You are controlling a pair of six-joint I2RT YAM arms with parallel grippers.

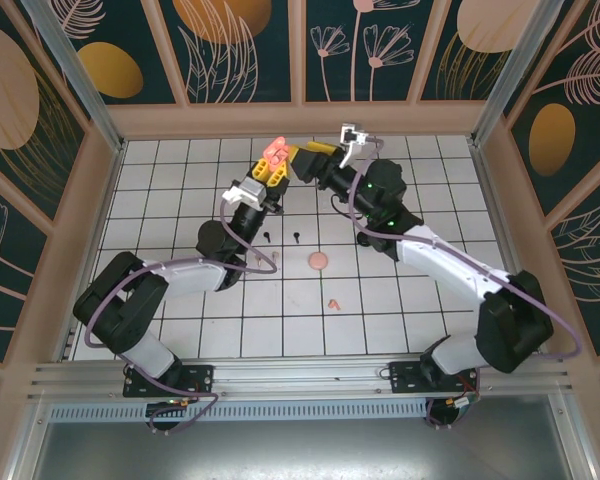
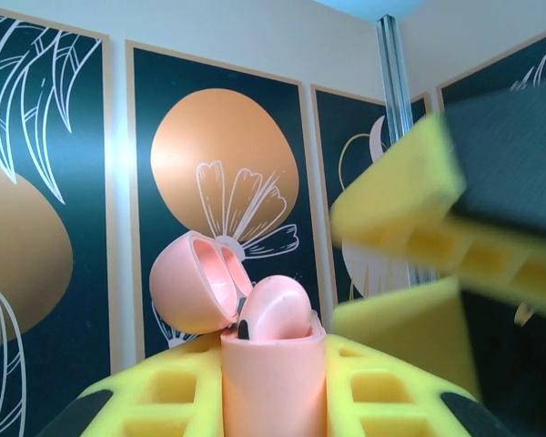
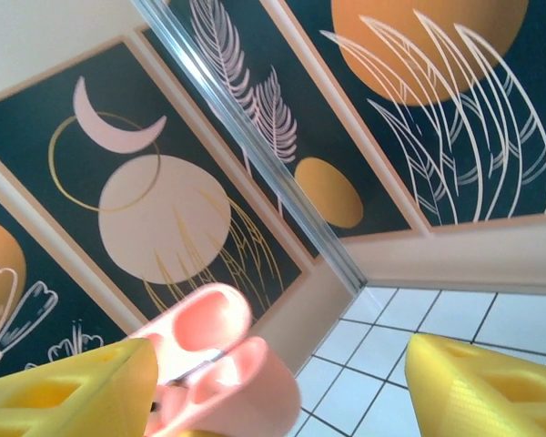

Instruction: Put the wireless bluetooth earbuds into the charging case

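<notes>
Here, mid-task: your left gripper [image 1: 276,165] is clenched on the coral charging case [image 2: 273,387], raised at upper centre of the top view with its lid [image 2: 196,282] hinged open. One seated earbud [image 2: 275,308] appears to rest in the case, so you may judge that insertion done. Your right gripper [image 3: 282,369] is spread and grasps nothing, just beside the case. Left on the table [image 1: 430,300], centre of frame: two black earbuds [image 1: 267,236], one loose coral earbud [image 1: 332,303] and one round pink object [image 1: 319,261] of unclear nature. Pale earbuds are too faint to count.
</notes>
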